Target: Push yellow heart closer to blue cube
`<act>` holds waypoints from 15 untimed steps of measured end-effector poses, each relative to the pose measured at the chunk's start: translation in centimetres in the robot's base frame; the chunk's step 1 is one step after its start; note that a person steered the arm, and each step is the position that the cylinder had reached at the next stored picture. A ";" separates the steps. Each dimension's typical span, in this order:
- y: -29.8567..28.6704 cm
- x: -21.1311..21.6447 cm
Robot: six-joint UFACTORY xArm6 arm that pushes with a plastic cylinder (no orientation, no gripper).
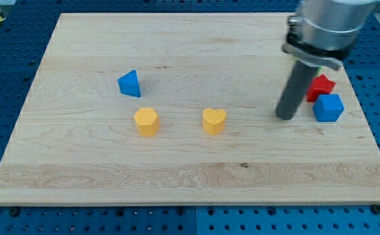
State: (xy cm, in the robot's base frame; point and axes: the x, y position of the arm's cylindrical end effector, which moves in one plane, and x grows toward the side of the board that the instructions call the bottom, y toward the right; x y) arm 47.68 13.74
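Observation:
The yellow heart [213, 121] lies near the middle of the wooden board. The blue cube [328, 108] sits at the view's right, near the board's right edge. My tip [285, 117] rests on the board between them, closer to the blue cube, about a hundred pixels right of the heart and not touching either block. The rod rises from it up to the arm at the view's top right.
A red block [321, 85] sits just above the blue cube, touching it. A yellow hexagonal block [146, 121] lies left of the heart. A blue triangular block [130, 83] lies above and left of that. The wooden board [190, 176] rests on a blue perforated table.

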 end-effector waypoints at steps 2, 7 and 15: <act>-9.6 -1.6; -12.2 2.5; -0.2 5.5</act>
State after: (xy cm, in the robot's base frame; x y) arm 53.17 13.50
